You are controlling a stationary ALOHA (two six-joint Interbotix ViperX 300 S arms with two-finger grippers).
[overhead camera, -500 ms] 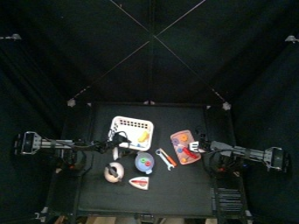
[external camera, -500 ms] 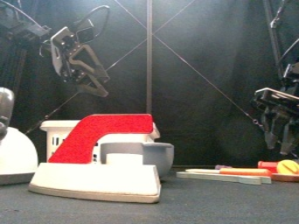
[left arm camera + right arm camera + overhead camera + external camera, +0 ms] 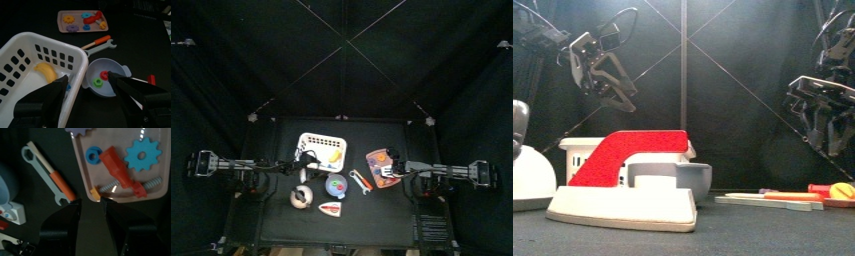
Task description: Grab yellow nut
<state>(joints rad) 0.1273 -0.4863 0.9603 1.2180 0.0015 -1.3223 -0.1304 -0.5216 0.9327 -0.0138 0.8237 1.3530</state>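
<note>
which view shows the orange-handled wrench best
The right wrist view: the wrench lies whole and large beside the tray. The left wrist view shows it smaller, the top view as a speck, and the front view only edge-on.

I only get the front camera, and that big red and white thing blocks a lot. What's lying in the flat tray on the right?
Observer: The right wrist view shows the tray holding a blue gear, a red tool and a blue nut.
Operator: Anything yellow there?
Observer: Yes, a small yellow piece lies at the tray's edge, just ahead of the right gripper, whose fingers are open.
Operator: What's in the white basket?
Observer: The left wrist view shows a yellow, banana-like thing inside the basket.
</note>
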